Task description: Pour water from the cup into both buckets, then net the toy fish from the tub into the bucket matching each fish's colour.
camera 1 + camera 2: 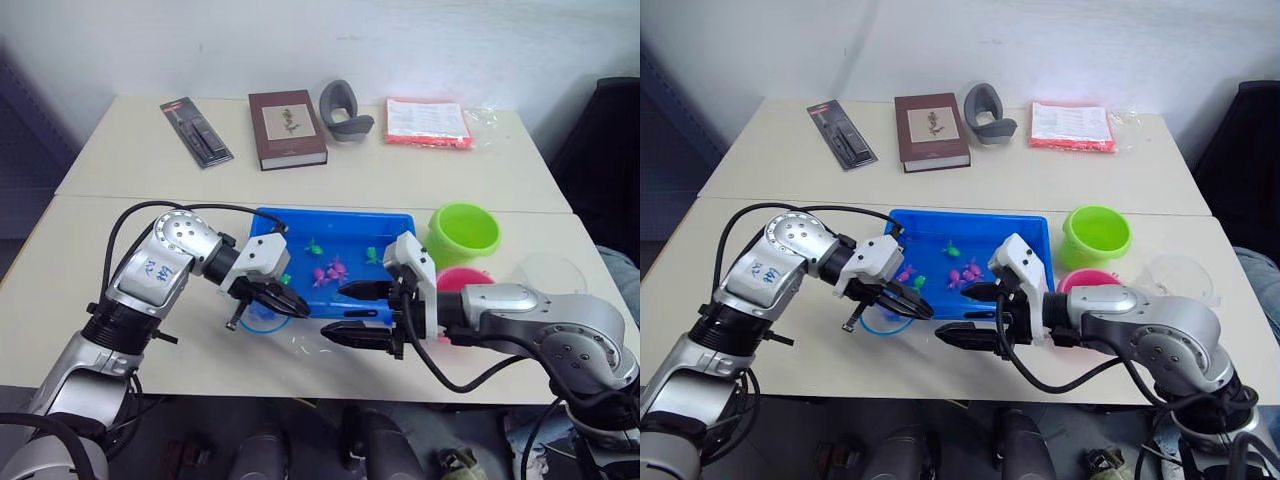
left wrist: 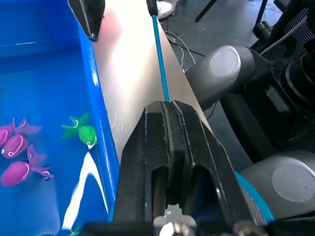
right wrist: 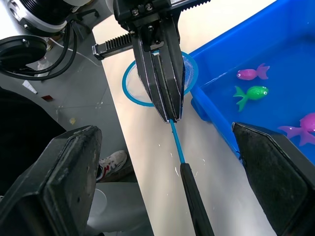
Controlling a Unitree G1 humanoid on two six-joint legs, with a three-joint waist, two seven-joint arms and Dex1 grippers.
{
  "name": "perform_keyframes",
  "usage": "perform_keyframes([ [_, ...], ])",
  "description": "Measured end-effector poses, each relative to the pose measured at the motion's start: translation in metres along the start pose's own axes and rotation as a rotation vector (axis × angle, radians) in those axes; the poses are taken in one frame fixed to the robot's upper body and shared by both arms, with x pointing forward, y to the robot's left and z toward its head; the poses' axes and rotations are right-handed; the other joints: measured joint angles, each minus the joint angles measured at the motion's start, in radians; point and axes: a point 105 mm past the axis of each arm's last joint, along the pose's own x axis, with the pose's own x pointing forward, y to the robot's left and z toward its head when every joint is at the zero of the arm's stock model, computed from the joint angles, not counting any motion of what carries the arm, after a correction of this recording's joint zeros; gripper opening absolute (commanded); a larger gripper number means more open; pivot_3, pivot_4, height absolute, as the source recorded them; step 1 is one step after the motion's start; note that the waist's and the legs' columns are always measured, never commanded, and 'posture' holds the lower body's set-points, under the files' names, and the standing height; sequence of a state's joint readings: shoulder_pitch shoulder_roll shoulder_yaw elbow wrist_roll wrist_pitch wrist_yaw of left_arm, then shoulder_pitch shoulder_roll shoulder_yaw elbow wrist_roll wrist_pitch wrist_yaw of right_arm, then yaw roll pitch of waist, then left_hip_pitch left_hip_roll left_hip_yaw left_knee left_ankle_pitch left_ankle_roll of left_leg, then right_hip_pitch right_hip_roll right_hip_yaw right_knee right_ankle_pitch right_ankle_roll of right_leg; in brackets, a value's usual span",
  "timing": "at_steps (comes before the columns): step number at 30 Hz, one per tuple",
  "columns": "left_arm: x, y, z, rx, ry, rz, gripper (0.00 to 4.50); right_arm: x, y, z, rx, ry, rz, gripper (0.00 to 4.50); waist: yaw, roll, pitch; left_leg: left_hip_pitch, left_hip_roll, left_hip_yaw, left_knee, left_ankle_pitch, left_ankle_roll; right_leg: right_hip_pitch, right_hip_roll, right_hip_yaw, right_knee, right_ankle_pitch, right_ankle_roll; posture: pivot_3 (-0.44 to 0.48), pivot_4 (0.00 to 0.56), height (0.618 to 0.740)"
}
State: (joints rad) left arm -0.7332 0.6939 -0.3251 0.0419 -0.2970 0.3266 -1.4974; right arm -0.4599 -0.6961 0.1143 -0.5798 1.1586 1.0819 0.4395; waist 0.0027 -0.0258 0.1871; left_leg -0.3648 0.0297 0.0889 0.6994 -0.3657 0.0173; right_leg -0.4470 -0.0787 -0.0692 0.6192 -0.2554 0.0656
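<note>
1. The left arm (image 1: 160,262) has a white label with dark blue marks on it; the characters cannot be read.
2. The book (image 1: 287,128) cover shows a small picture, no readable title.

Net (image 3: 158,81) hoop half-covered by left gripper (image 3: 165,93); handle's far end runs off the right wrist view's edge. Pink bucket (image 1: 462,279) mostly behind right gripper's (image 1: 362,312) wrist. Clear cup (image 1: 1180,272) barely readable against the table. Tub (image 2: 93,93) cut off by the left wrist view's edge.
</note>
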Motion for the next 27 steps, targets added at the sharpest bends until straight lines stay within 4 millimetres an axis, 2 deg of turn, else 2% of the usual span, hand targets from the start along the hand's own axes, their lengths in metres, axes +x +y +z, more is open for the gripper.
perform_keyframes([
  [8, 0.003, 0.001, 0.001, 0.002, -0.007, 0.002, 0.03, 0.0, -0.001, -0.007, 0.028, 0.048, 0.002, 4.5, 0.0, 0.0, 0.0, -0.001, 0.0, -0.001, 0.0, 0.0, 0.0, 0.0, 0.0, -0.001, 0.0, 0.0, 0.0, 0.0, 0.15, 0.74],
  [11, 0.003, 0.002, 0.001, -0.003, -0.005, 0.003, 0.0, 0.0, -0.002, -0.008, 0.035, 0.049, 0.0, 3.62, -0.001, 0.0, 0.0, -0.001, 0.0, -0.001, 0.0, 0.0, 0.0, 0.0, 0.0, -0.002, 0.0, 0.0, 0.0, 0.0, 0.15, 0.74],
  [18, 0.003, 0.002, 0.001, 0.002, 0.0, 0.006, 0.0, 0.001, -0.005, -0.008, 0.032, 0.043, -0.014, 0.02, -0.001, 0.0, 0.0, -0.001, 0.0, -0.001, 0.0, 0.0, 0.0, 0.0, 0.0, -0.002, 0.0, 0.0, 0.0, 0.0, 0.15, 0.74],
  [21, 0.003, 0.002, 0.001, 0.007, -0.001, 0.006, 0.0, 0.001, -0.007, -0.008, 0.025, 0.043, -0.026, 0.02, -0.001, 0.0, 0.0, -0.001, 0.0, -0.002, 0.001, 0.0, 0.0, 0.0, 0.0, -0.002, 0.0, 0.0, 0.0, 0.0, 0.15, 0.74],
  [24, 0.001, 0.003, 0.01, -0.019, -0.107, 0.021, 0.97, 0.0, -0.007, -0.007, 0.006, 0.029, -0.027, 0.0, -0.001, 0.0, 0.0, -0.002, 0.0, -0.002, 0.001, 0.0, 0.0, 0.0, 0.0, -0.002, 0.0, 0.0, 0.0, 0.0, 0.15, 0.74],
  [26, -0.004, 0.004, 0.022, 0.001, -0.184, 0.037, 1.87, -0.001, -0.009, -0.005, -0.022, 0.014, -0.046, 0.0, -0.001, 0.0, 0.0, -0.003, 0.0, -0.003, 0.002, 0.0, 0.0, 0.0, 0.0, -0.003, -0.001, 0.0, 0.001, 0.0, 0.15, 0.74],
  [27, -0.013, 0.006, 0.026, 0.012, -0.205, 0.075, 2.34, -0.001, -0.008, -0.004, -0.042, 0.006, -0.052, 0.0, -0.001, 0.0, 0.0, -0.003, 0.0, -0.003, 0.002, 0.0, 0.0, 0.0, 0.0, -0.003, 0.0, 0.0, 0.001, 0.0, 0.15, 0.74],
])
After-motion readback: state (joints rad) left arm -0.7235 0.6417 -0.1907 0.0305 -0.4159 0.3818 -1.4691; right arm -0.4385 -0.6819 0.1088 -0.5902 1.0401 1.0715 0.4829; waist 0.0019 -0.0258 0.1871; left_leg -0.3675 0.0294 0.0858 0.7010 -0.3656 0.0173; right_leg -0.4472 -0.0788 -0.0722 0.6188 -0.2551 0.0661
